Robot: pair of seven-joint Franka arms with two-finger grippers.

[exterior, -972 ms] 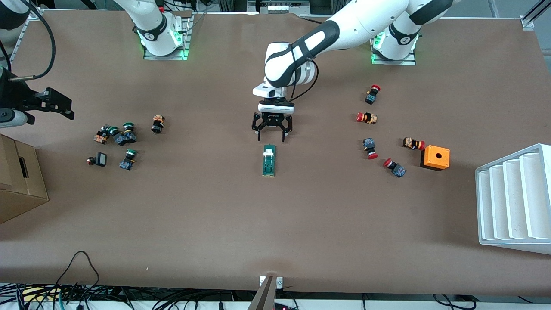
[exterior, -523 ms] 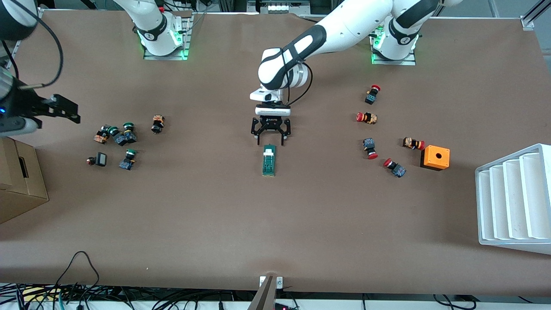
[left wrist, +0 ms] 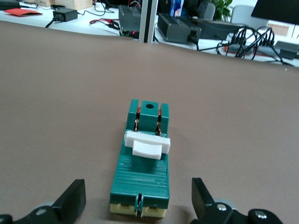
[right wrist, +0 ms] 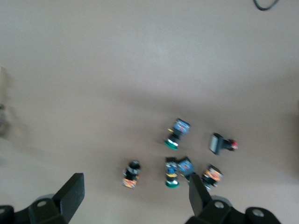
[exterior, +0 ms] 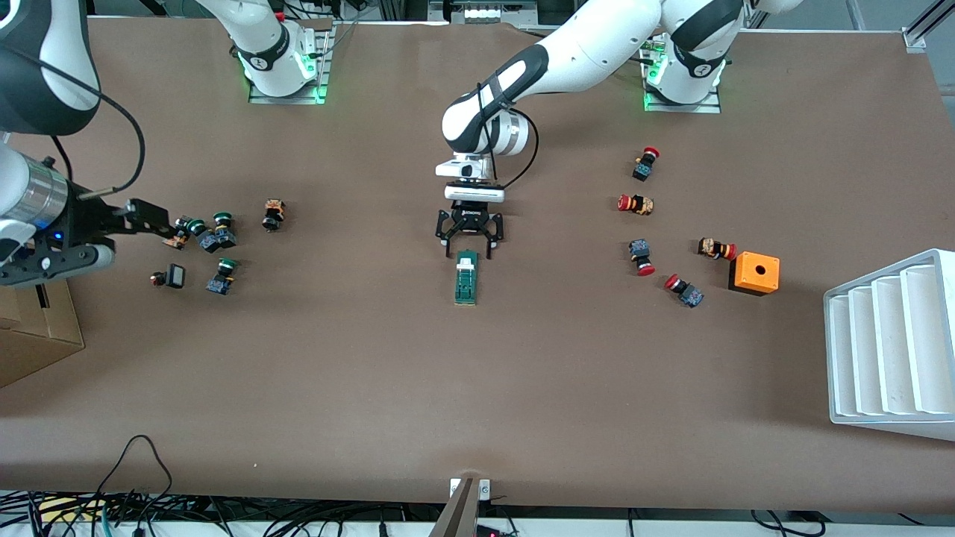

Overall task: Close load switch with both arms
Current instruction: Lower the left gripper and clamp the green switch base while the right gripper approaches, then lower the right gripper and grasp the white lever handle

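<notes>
While left hand (exterior: 469, 250) gapes, load switch (exterior: 466, 277) lies just beside fingertips.

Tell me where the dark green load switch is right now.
The dark-green rectangular load switch lies mid-table in the front view, just nearer the camera than the open left gripper.

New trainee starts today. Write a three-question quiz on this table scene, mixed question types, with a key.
1. True or false: the left gripper is closed on the load switch.
2. Which is the right gripper over? A) the orange box B) the green-capped buttons C) the white rack
3. Fill in: the switch's white tab sits at the end nearer the ____ gripper.

Key
1. False: it stands open just above the switch's end, holding nothing.
2. B, also open.
3. left
</notes>
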